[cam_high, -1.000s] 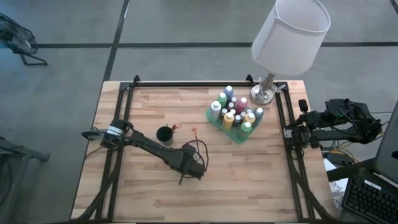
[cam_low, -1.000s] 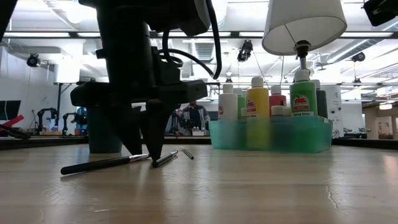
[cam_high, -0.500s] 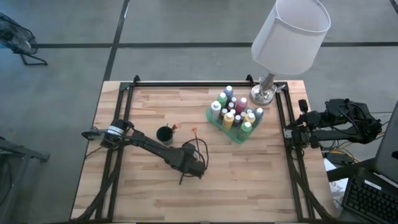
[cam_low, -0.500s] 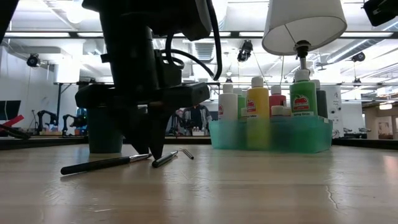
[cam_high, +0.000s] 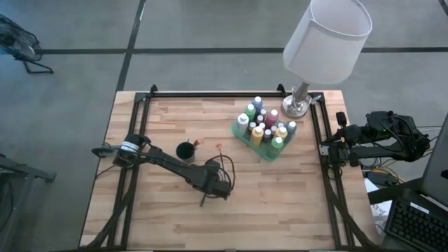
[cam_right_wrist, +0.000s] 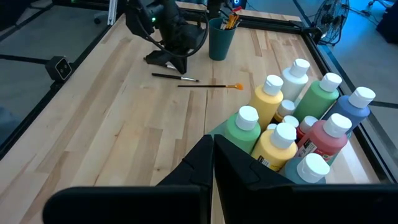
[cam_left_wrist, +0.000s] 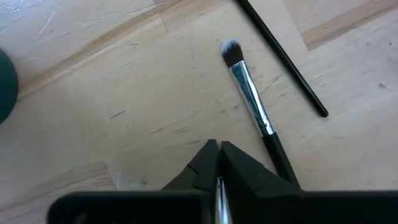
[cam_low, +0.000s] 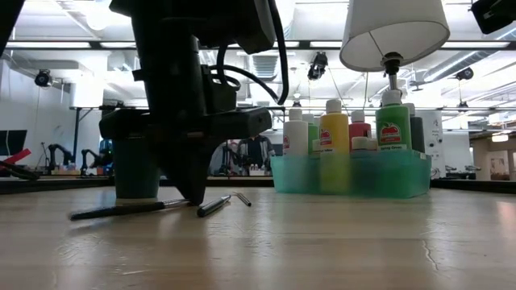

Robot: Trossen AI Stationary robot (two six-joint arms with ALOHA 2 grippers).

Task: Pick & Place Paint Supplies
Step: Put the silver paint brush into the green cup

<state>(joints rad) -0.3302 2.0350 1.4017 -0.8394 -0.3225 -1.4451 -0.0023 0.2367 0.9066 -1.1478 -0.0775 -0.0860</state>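
My left gripper stands fingers-down at the middle of the table, shut on a black-handled brush. Two more brushes lie just beyond it: one with a silver ferrule and grey bristles and a thin black handle. An orange-tipped brush lies flat nearer the tray. The paint bottles stand white-capped in the green tray at the far right. My right gripper waits shut above the table's right side. My left gripper pinches the brush's silver ferrule between its two fingers. The fingers come from above, pointing steeply down, and meet the table-level brush at its ferrule end. The black handle runs out sideways from the fingers, low along the table top.
A dark green cup holding brushes stands on the far side of my left gripper. A lamp with a white shade stands at the far right corner behind the tray. Bare wood stretches along the near half of the table.
My left gripper has shut its fingers on the brush without moving off. The brush's free handle end has swung a little along the table while its ferrule end stayed at the fingers.
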